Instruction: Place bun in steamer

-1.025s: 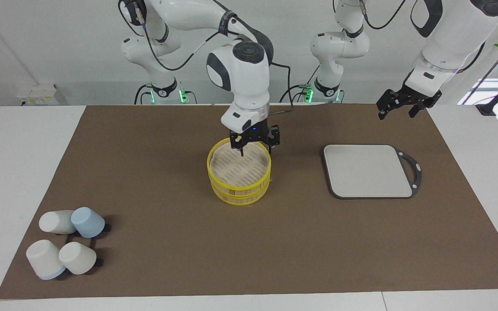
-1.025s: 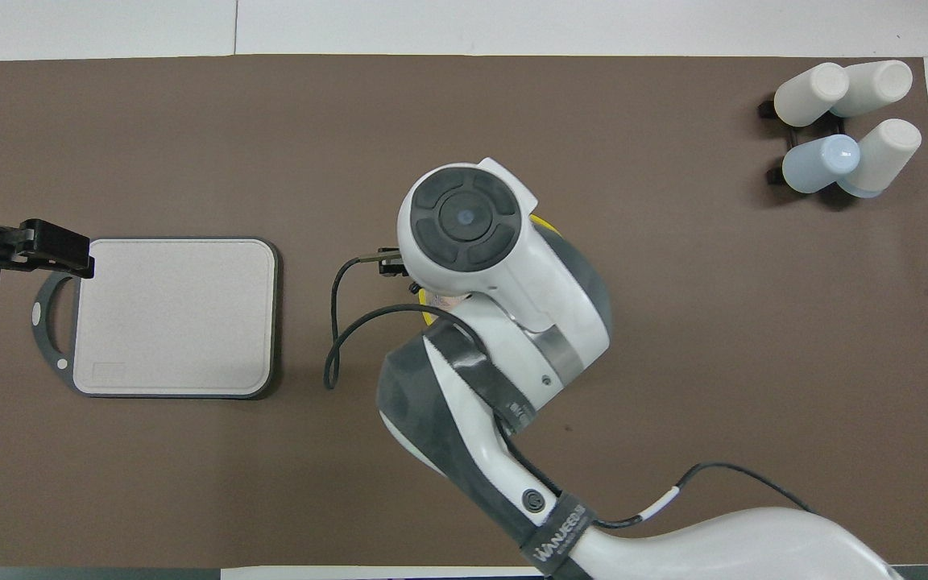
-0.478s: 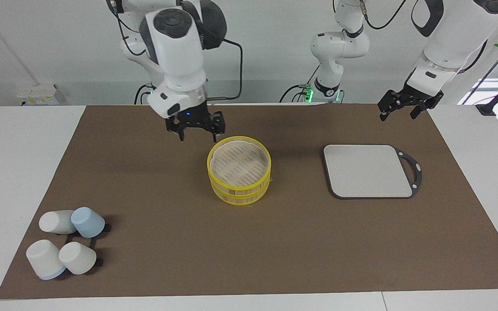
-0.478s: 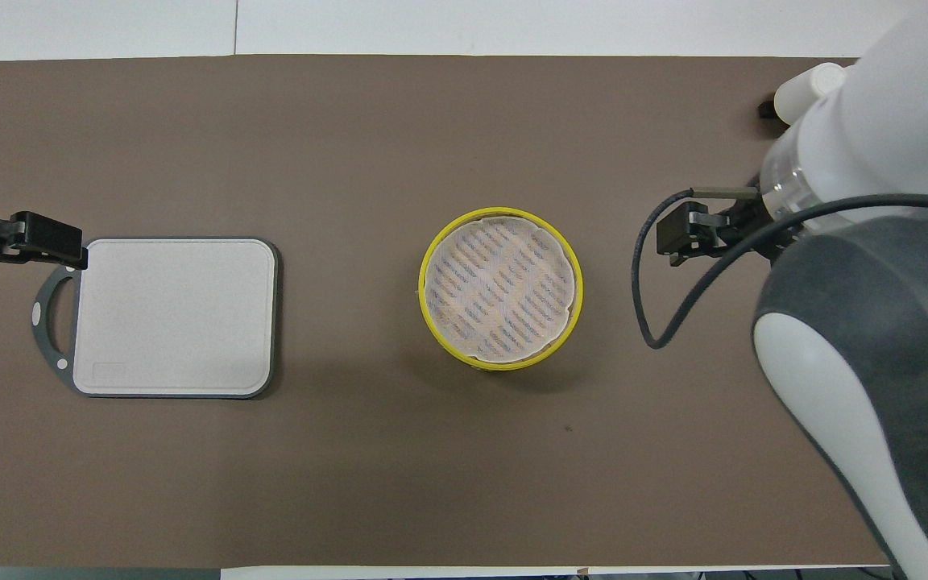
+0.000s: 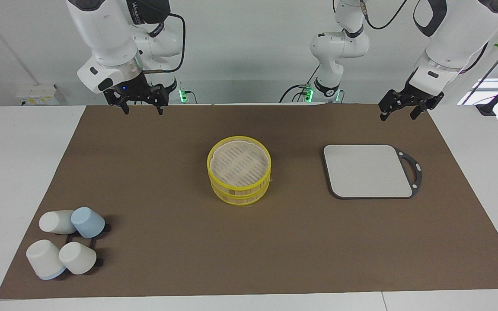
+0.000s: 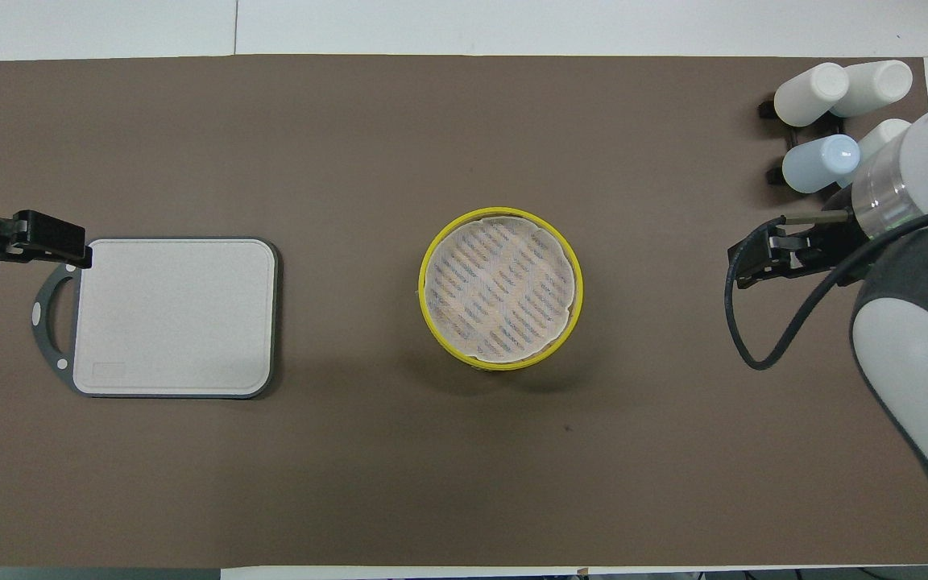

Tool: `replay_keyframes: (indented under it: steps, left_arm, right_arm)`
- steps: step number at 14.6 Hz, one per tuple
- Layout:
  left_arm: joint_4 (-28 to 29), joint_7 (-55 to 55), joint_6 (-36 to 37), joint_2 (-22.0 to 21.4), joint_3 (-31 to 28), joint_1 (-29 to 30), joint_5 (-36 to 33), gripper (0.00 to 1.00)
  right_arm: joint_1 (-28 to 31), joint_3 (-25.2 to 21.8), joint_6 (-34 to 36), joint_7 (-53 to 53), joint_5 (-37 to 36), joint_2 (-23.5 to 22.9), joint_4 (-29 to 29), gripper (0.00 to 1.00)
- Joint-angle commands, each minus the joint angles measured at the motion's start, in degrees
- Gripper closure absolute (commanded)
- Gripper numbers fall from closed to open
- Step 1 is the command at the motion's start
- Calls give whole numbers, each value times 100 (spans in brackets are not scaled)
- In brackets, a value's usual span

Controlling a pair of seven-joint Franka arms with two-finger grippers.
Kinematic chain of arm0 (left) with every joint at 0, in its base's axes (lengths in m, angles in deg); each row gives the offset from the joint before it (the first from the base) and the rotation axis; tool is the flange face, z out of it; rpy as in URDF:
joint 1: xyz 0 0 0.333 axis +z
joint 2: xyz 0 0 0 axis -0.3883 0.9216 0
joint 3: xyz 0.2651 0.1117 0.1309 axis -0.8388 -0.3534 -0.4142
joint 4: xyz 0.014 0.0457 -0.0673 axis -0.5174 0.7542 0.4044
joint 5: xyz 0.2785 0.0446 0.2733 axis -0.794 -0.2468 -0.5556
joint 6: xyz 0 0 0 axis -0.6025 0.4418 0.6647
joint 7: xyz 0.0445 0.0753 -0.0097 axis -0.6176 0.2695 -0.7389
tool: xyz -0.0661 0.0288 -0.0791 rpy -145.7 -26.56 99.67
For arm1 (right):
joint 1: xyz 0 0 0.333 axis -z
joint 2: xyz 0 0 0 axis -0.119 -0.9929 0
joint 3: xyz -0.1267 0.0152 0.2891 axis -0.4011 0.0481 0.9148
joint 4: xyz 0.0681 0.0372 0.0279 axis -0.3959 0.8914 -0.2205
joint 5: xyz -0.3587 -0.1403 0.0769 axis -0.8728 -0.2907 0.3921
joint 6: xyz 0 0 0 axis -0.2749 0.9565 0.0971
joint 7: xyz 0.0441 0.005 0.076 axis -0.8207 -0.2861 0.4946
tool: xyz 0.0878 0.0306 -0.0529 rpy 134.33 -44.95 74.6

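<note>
The steamer (image 5: 239, 175) is a yellow-rimmed bamboo basket of two stacked tiers, standing open in the middle of the brown mat. Its slatted bottom under a pale liner shows in the overhead view (image 6: 501, 287). No bun shows in it or anywhere else. No lid is in view. My right gripper (image 5: 142, 110) is open and empty, raised over the mat, toward the right arm's end; it also shows in the overhead view (image 6: 758, 262). My left gripper (image 5: 398, 113) is open and empty, raised near the board's handle, waiting (image 6: 45, 242).
A grey rectangular board (image 5: 368, 171) with a dark handle lies toward the left arm's end (image 6: 174, 316). Several white and pale-blue cups (image 5: 65, 246) lie on a black rack at the right arm's end, farther from the robots (image 6: 838, 121).
My right gripper has risen from the steamer and swung away toward the right arm's end, uncovering the steamer in the overhead view. The left arm has barely moved.
</note>
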Motion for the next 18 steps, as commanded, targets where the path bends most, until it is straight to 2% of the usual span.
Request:
replay_keyframes:
  steps: [1,3,8,13,18]
  left_arm:
    - [94,93,-104,-58,57,112,82,0]
    - [103,93,-147,-67,57,120,82,0]
    - [112,93,-174,-67,49,112,82,0]
    - [112,93,-200,-67,49,120,82,0]
    - [112,76,-200,-67,49,112,82,0]
  right_arm:
    - [81,-68,-166,93,86,234,299,0]
    - [72,-208,-533,110,104,269,290,0]
    - [81,-279,-544,111,104,340,325,0]
    - [81,-797,-685,478,182,322,316,0]
    - [107,-867,-693,576,130,349,264,0]
